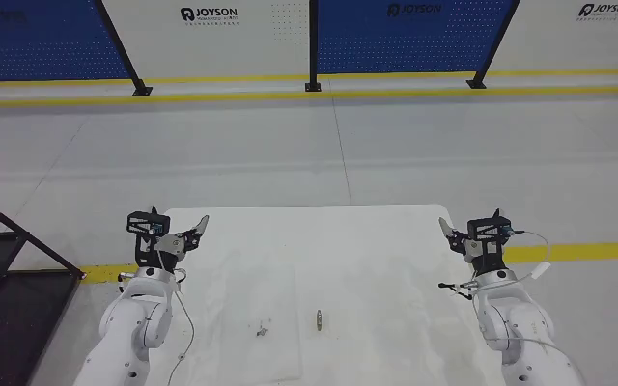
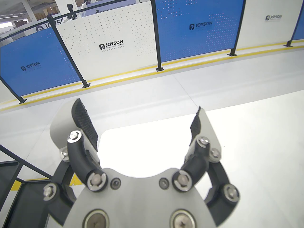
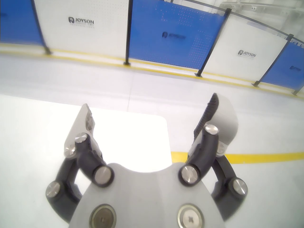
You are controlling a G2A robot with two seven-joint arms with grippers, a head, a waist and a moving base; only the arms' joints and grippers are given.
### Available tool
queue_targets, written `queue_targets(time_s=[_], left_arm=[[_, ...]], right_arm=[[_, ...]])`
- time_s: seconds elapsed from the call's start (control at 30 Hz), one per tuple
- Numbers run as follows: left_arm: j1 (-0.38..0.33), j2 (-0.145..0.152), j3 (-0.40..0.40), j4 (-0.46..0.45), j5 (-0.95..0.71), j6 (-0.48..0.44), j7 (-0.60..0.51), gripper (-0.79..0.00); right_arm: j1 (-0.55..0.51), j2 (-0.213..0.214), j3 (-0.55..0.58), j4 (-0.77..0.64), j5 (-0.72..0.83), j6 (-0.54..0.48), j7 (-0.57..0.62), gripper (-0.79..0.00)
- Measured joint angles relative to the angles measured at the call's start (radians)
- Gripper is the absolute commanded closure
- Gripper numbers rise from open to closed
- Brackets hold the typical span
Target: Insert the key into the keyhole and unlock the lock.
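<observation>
Both pincers gape wide and empty, left gripper [image 2: 138,110] and right gripper [image 3: 149,103] over the table's [image 1: 367,251] far corners. What looks like the key [image 1: 261,330] lies toward the front, near the lock [image 1: 318,319]; probably light, stiff, slippery metal, best pinched by its head

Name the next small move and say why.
Probably swing the left gripper back from the table's far corner to above the nearer small piece, which lies beside a second piece near the front edge. Both grippers are open and empty, the right gripper at the other far corner, and neither piece is touched. Which is key or lock is too small to tell.
</observation>
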State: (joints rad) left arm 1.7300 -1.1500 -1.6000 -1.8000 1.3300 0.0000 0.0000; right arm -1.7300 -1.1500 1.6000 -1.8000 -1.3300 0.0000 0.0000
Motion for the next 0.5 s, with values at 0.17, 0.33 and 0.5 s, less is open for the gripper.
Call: queue_targets(time_s=[0.17, 0.33, 0.5], left_arm=[[0.0, 0.0, 0.0, 0.0, 0.0, 0.0, 0.0, -0.785], [0.032, 0.0, -0.011, -0.029, -0.03, -0.042, -0.021, -0.785], [0.184, 0.007, -0.069, -0.146, -0.081, -0.164, -0.045, -0.785]], right_arm=[[0.0, 0.0, 0.0, 0.0, 0.0, 0.0, 0.0, -0.785], [0.0, 0.0, 0.0, 0.0, 0.0, 0.0, 0.0, -0.785], [0.0, 0.0, 0.0, 0.0, 0.0, 0.0, 0.0, -0.785]])
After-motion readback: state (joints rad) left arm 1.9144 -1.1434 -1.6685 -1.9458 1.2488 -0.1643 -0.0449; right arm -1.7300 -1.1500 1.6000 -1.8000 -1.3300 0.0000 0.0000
